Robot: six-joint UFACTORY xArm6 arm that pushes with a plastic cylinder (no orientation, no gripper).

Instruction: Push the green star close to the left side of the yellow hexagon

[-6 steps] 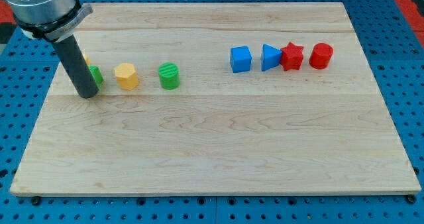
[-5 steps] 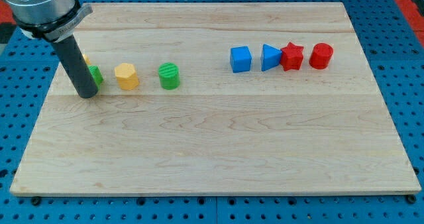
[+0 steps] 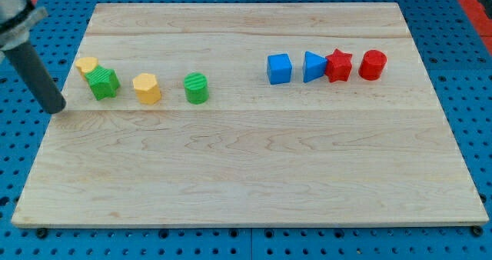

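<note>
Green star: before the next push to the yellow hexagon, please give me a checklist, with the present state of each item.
1. My tip is on the view's left of the green star: ok.
2. Tip touches the star: not ok, they are apart.
3. Star is close to the yellow hexagon: not ok, a gap shows.
4. Path between star and hexagon is free: ok.
5. Small yellow block is apart from the star: not ok, it looks to touch it.
6. Green cylinder is beyond the hexagon, out of the way: ok.
</note>
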